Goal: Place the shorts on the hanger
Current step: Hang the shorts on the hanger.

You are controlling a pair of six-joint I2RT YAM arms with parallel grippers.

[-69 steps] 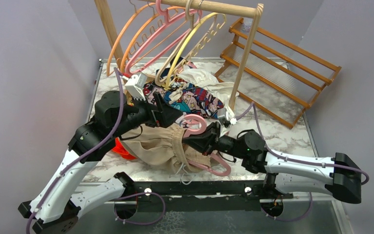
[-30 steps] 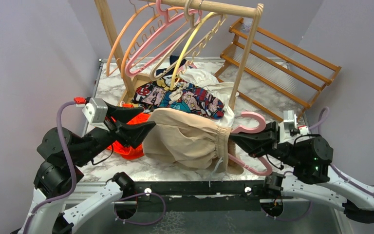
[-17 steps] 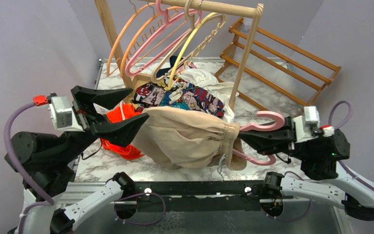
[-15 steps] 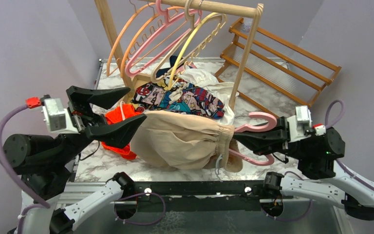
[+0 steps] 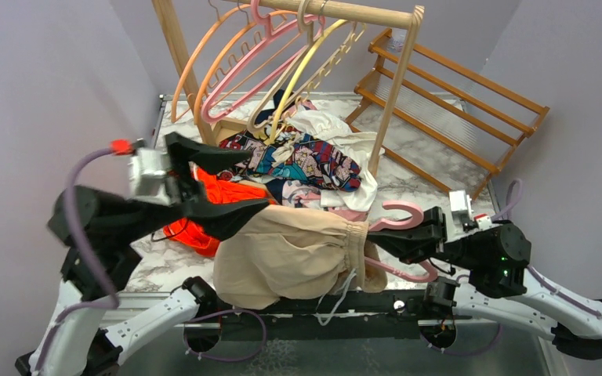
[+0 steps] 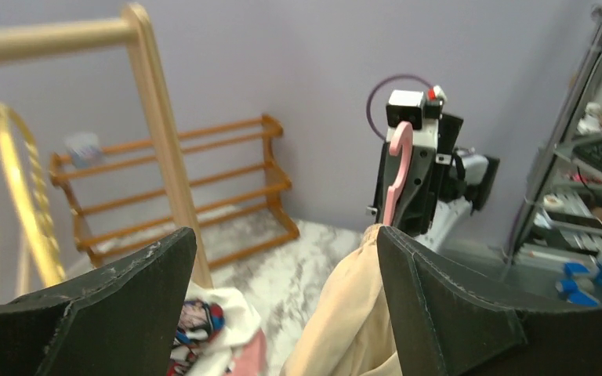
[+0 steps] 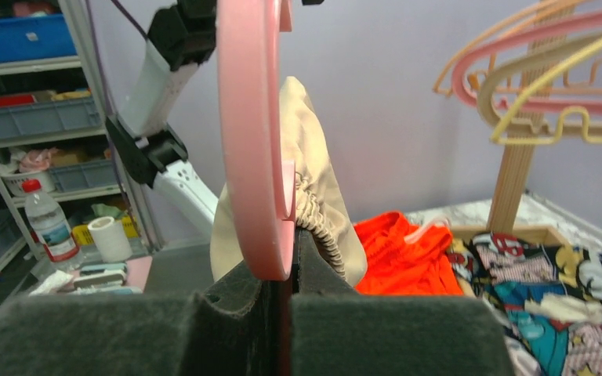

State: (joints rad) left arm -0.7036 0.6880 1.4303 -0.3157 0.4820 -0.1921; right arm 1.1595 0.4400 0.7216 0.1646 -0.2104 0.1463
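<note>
Pinching hanger (image 5: 396, 206) w/ R gripper (image 5: 380, 235) | shorts (image 5: 282, 251) trail left, long axis L–R | L gripper (image 5: 252, 182) spread (nearer loose end)

Six hangers, five pieces of cloth and two wooden frames on one desk (image 5: 415, 188).
Five hangers overlap on the wooden rail (image 5: 360, 12) at the far edge: two orange hangers (image 5: 184, 66), one rail-hung pink hanger (image 5: 239, 66), one cream hanger (image 5: 270, 102) and one yellow hanger (image 5: 313, 59). There is also one separate pink hanger (image 5: 396, 211). Cloth: one pair of beige shorts (image 5: 290, 251), one orange garment (image 5: 219, 192), one comic-print cloth (image 5: 313, 164), one white cloth (image 5: 337, 129), one patterned cloth in pink, navy and white. One slatted rack (image 5: 455, 102) sits at the far right corner.
</note>
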